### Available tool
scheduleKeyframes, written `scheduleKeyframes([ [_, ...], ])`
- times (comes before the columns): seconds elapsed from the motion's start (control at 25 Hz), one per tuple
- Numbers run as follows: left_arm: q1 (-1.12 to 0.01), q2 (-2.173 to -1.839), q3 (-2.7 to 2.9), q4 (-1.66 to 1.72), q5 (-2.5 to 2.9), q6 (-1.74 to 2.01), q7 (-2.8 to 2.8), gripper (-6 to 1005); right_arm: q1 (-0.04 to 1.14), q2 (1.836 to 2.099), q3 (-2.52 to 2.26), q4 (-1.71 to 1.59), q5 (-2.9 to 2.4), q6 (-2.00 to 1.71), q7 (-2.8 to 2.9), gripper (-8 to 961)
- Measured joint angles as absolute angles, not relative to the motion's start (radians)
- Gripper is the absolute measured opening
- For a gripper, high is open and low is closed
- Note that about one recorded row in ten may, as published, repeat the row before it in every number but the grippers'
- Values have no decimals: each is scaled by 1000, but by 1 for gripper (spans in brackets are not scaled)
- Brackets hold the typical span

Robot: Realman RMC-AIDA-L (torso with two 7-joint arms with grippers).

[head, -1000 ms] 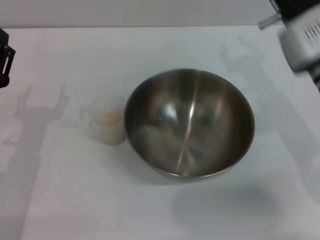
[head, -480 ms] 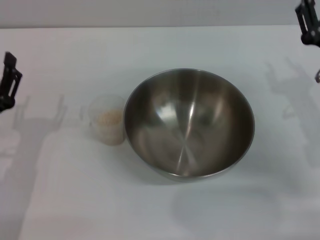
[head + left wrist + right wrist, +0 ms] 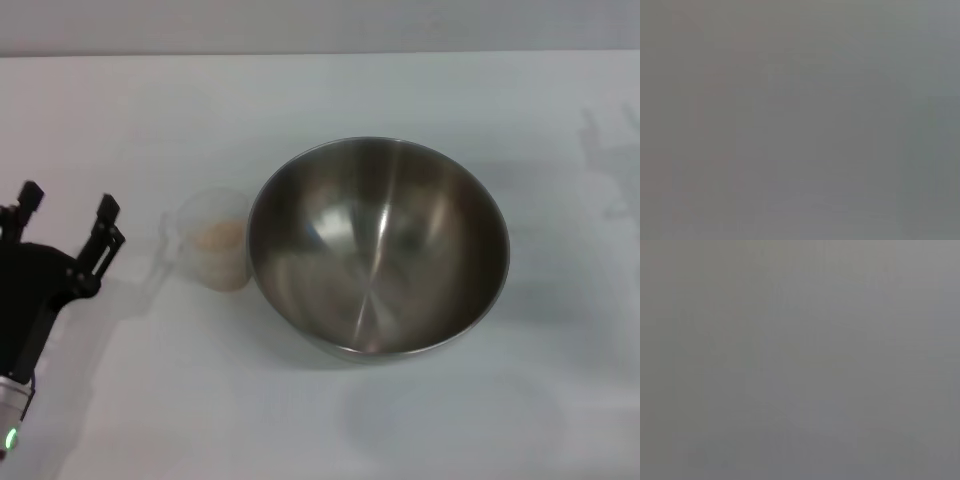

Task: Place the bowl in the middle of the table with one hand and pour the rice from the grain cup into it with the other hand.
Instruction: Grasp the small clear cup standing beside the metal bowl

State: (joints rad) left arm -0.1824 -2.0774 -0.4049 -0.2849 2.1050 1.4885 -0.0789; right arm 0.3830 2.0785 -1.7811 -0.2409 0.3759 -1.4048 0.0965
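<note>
While left gripper [image 3: 66, 214] jaws wide: rice [image 3: 218, 237] in grain cup [image 3: 213, 251], bowl [image 3: 378, 247] bare.

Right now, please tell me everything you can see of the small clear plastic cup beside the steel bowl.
The small clear, slightly frosted plastic cup stands upright on the plain white table, close against the left side of the large stainless-steel bowl; whether they touch is unclear. It holds pale beige rice. No gripper holds it.
</note>
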Motion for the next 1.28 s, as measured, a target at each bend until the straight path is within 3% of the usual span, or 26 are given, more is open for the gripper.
scheduleKeyframes([
  [1.28, -222, -2079, -315, -299, 2106, 1279, -77, 828, 417, 2080, -1762, -233, 370, -1391, 98, 507],
])
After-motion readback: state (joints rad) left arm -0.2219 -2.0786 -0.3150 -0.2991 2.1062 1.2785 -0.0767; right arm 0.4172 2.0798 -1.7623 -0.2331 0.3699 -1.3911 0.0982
